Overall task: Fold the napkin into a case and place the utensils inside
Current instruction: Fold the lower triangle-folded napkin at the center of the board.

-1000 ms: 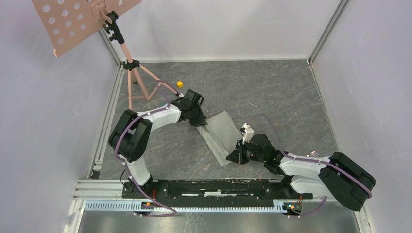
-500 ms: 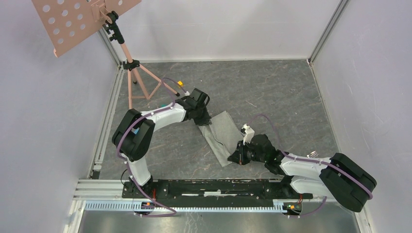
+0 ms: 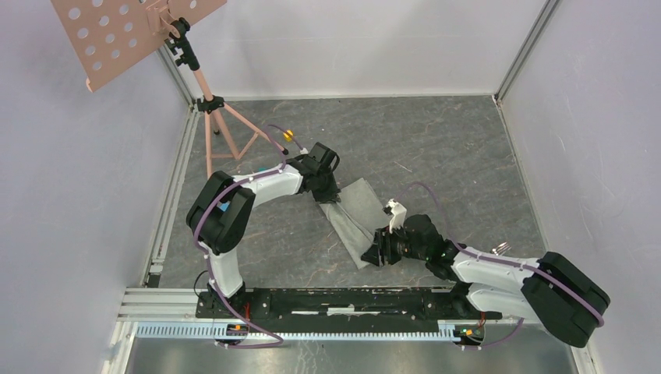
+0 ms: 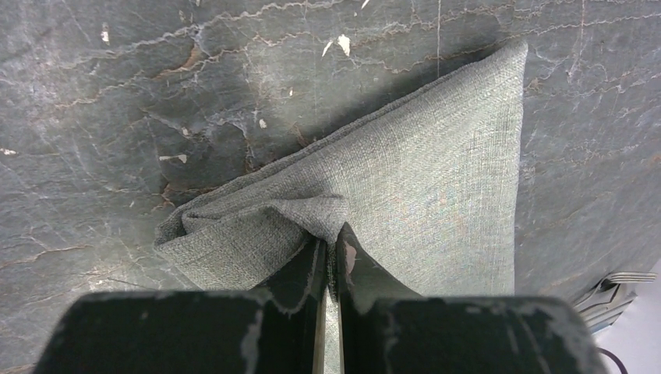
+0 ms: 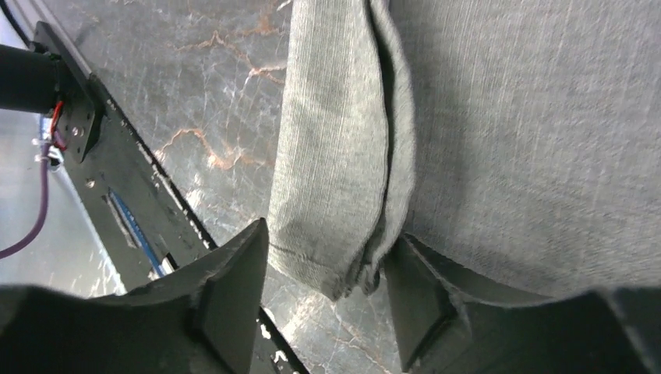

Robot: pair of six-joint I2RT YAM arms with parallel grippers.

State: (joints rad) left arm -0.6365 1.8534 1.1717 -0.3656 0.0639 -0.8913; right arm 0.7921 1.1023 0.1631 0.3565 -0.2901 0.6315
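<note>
1. The left gripper [image 4: 331, 238] is closed tight on a bunched-up fold of the napkin [image 4: 436, 179]. Its two fingers meet with only a thin pinch of cloth between them.
2. In the left wrist view the cloth puckers into a small ridge right at the fingertips. From there it spreads out flat to a far corner on the table [image 4: 117, 93].
3. The right gripper [image 5: 323, 273] stands with its fingers apart. The thick, doubled-over near end of the napkin [image 5: 335, 179] lies in the gap between them, not squeezed. One finger [image 5: 234, 288] sits just beside the cloth's outer edge and the other [image 5: 417, 300] sits against the flatter layer.
4. From above, the napkin [image 3: 357, 220] is a long folded strip lying diagonally on the dark marbled table [image 3: 452, 156]. The left gripper [image 3: 327, 192] is at its far end and the right gripper [image 3: 374, 253] at its near end.
5. A glint of silver cutlery [image 3: 499, 248] shows on the table just behind the right forearm, apart from the napkin.
6. A small yellow cube [image 3: 288, 133] lies beyond the left arm, near the feet of a pink stand [image 3: 209, 105] in the far left corner.
</note>
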